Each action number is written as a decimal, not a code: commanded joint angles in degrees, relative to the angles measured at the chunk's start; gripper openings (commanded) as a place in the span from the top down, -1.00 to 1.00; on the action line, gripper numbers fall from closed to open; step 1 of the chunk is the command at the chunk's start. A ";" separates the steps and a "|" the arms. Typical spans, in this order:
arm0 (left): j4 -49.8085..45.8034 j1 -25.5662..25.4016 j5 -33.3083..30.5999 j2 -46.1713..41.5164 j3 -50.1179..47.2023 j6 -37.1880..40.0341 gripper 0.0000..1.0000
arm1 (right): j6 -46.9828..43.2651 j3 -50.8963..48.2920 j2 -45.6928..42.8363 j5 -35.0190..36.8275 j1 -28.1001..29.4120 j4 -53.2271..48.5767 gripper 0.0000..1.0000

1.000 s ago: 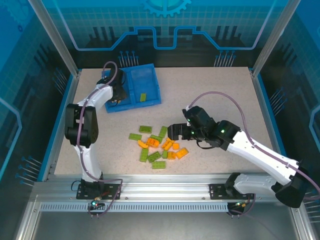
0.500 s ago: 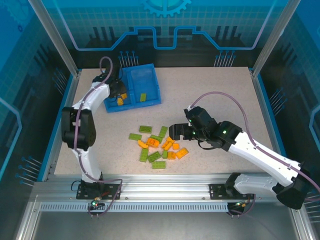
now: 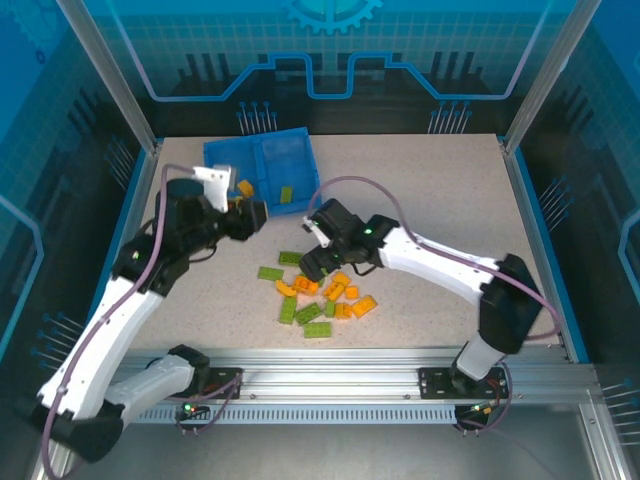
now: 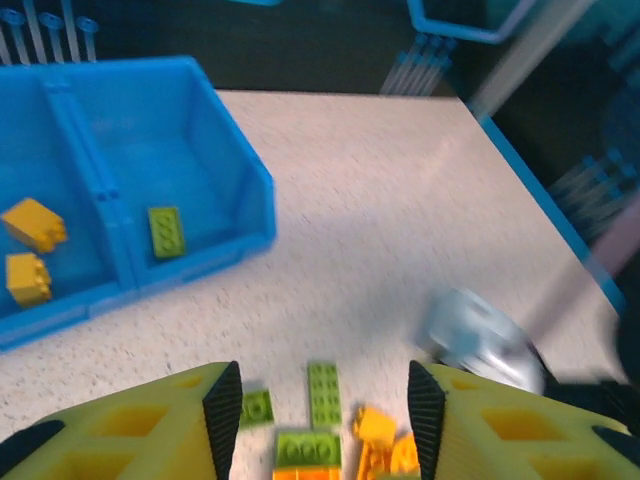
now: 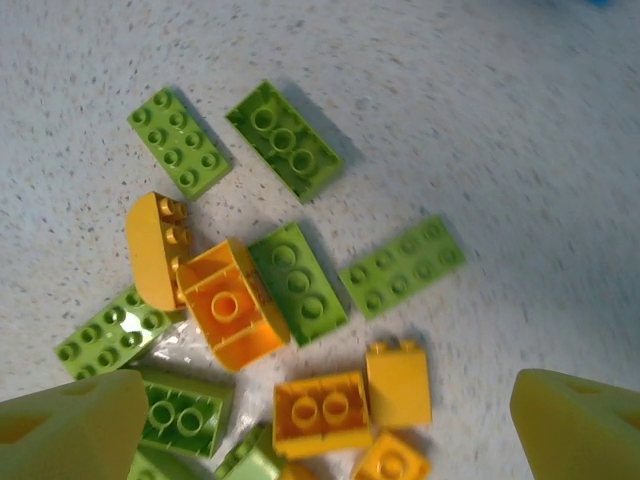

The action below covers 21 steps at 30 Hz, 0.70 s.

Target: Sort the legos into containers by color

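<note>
- Speckled table [image 3: 430, 190] beneath everything.
- Shallow blue tray [image 3: 290, 133] at the far left of the table, split by a central divider. In the left compartment [image 4: 30, 140], two orange bricks [image 4: 33, 223]. In the right compartment [image 4: 160, 150], one green brick [image 4: 165, 232] lying flat.
- Left gripper [image 3: 258, 217] just on the near side of the tray, between tray and pile. Fingers [image 4: 222, 415] spread apart with nothing between them.
- Right gripper [image 3: 312, 262] over the far left edge of the pile. Fingers [image 5: 70, 425] wide apart, gripping nothing.
- Loose pile of legos [image 3: 322, 292] near the middle of the table, well apart from the tray. Orange and lime green mixed, many touching.
- In the right wrist view, one orange piece [image 5: 232, 318] hollow side up, pressed against a green three-stud brick [image 5: 298, 283].
</note>
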 commanded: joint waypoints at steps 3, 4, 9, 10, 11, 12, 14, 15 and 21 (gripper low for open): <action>-6.22 -0.63 8.22 -8.10 -6.49 10.52 -0.20 | -15.70 11.57 13.24 -3.70 0.74 -0.74 -0.87; -6.54 -0.60 8.94 -9.55 -7.07 11.45 -0.30 | -16.61 14.09 16.06 -3.93 0.70 -1.23 -0.87; -8.02 -0.61 10.39 -13.13 -7.98 13.11 -0.86 | -19.59 23.78 27.59 -3.56 0.78 -4.08 -0.80; -8.38 -0.63 10.58 -13.46 -7.99 13.13 -0.97 | -19.97 25.03 29.42 -3.46 0.70 -4.53 -0.78; -8.75 -0.63 10.76 -13.71 -8.04 13.31 -0.97 | -20.17 26.05 30.73 -3.28 0.75 -4.80 -0.75; -8.99 -0.63 10.85 -14.02 -8.16 13.47 -0.97 | -20.32 27.09 32.07 -3.14 0.71 -5.14 -0.69; -9.29 -0.63 10.84 -14.39 -8.51 13.65 -0.97 | -20.62 28.80 34.21 -3.16 0.70 -6.05 -0.55; -9.38 -0.62 11.13 -14.49 -8.68 13.81 -0.97 | -20.61 29.45 35.14 -3.01 0.72 -6.51 -0.47; -9.67 -0.66 21.00 -16.42 -11.05 20.22 -0.98 | -20.17 28.02 34.92 -3.19 0.70 -5.84 0.03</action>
